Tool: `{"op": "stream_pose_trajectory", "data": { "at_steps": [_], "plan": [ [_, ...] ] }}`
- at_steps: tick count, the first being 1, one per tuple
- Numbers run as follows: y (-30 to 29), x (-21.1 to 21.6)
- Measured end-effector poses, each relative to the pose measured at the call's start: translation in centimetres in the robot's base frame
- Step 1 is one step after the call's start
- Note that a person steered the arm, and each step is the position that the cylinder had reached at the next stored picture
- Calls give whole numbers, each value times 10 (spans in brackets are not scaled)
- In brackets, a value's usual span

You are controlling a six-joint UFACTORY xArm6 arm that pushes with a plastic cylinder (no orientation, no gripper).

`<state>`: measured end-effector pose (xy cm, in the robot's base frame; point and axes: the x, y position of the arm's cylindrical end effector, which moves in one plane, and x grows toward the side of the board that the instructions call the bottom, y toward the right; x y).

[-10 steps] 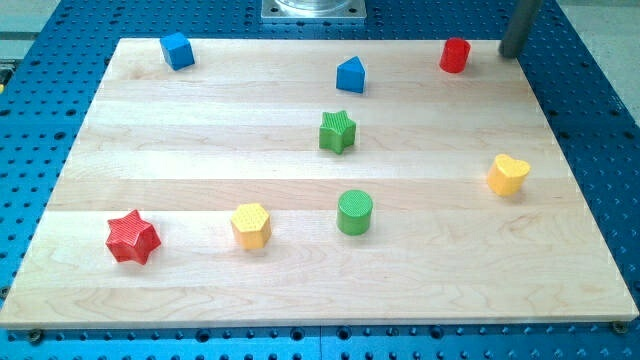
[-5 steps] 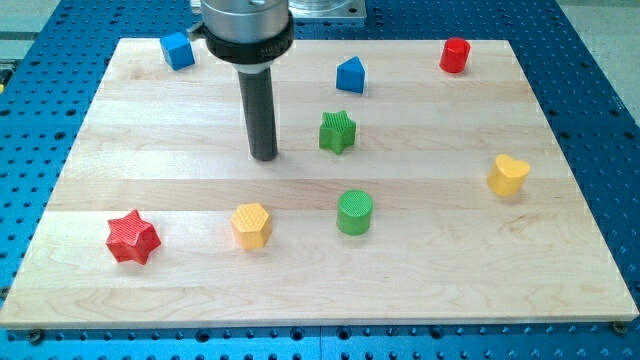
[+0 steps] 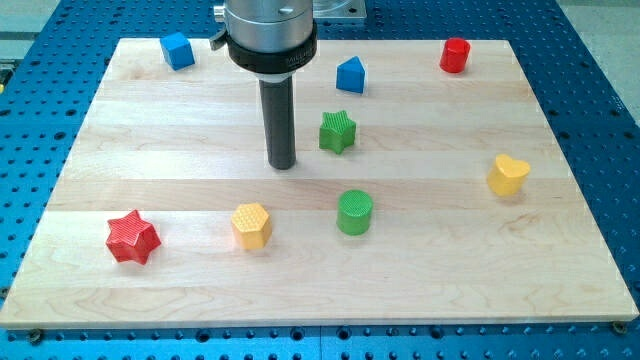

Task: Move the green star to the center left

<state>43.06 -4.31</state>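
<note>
Everything here is placed from the green star (image 3: 338, 131), which sits on the wooden board (image 3: 150, 150) a little above the board's middle, nearer the view's top than its bottom.

Farthest to the star's left and well below it lies the red star (image 3: 132, 237), near the board's lower left corner. Far up and to the left of the green star, by the top edge, is a blue cube-like block (image 3: 177, 50). Below and to the star's left sits the yellow hexagonal block (image 3: 251, 225).

My tip (image 3: 283, 164) rests on the board just to the left of the green star and slightly lower — near it, with a narrow strip of bare wood between, not touching. It is a plain rod with nothing to open or close, and it holds nothing.

Directly above the star is a blue house-shaped block (image 3: 350, 74); directly below, the green cylinder (image 3: 354, 212).

Up and right stands the red cylinder (image 3: 455, 55) — well apart. Farthest right, slightly lower than the star, is the yellow heart (image 3: 508, 174).
</note>
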Motion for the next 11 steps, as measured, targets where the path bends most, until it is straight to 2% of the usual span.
{"op": "stream_pose_trajectory", "data": {
  "at_steps": [4, 5, 6, 7, 8, 9, 10, 11],
  "plan": [
    [-8, 8],
    [6, 12],
    [85, 9],
    [111, -21],
    [19, -54],
    [-37, -71],
    [-31, -104],
    [-144, -101]
  ]
}}
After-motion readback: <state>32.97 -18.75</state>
